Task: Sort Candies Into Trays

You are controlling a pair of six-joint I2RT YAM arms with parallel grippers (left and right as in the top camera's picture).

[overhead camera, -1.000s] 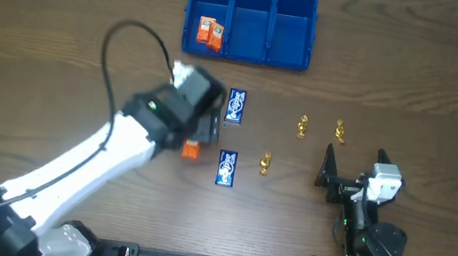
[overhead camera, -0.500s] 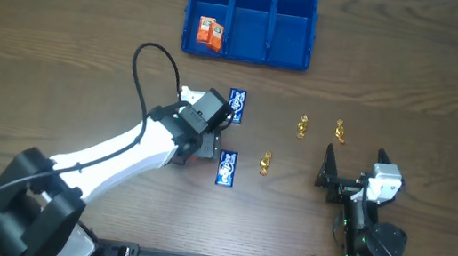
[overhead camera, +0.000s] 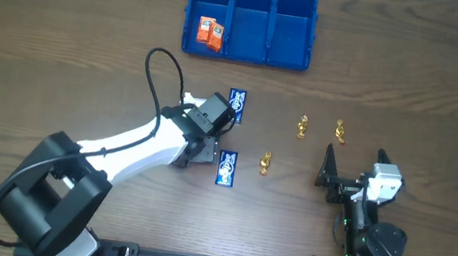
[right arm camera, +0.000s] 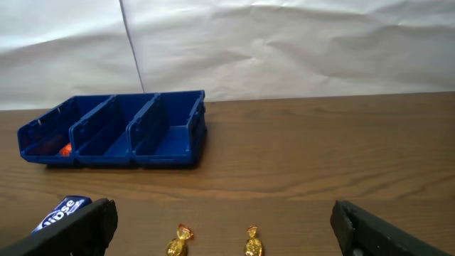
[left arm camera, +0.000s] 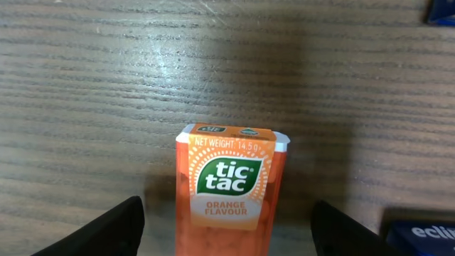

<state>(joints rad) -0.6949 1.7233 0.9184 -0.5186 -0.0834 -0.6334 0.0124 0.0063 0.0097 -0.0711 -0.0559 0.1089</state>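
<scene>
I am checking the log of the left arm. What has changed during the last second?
The left tool came down over the orange candy box. Its fingers now stand open on both sides of the box and are not gripping it. The right tool, the blue packets, the gold candies and the blue tray stayed in place.

Tray point(overhead camera: 245, 57): at your table's 12 o'clock, far side from the arm bases.
Boxes in tray point(overhead camera: 210, 33): two side by side, in its 9 o'clock compartment.
Loose box point(left arm camera: 231, 188): flat on the table, between your left gripper point(left arm camera: 227, 205) fingers, touching neither.
Near packet point(overhead camera: 225, 167): just beside the loose box, at its 3 o'clock.
Far packet point(overhead camera: 236, 106): 12 o'clock of the near packet.
Lone sweet point(overhead camera: 265, 162): 3 o'clock of the near packet.
Inner sweet point(overhead camera: 303, 125), outer sweet point(overhead camera: 340, 131): 1 to 2 o'clock of the lone sweet.
</scene>
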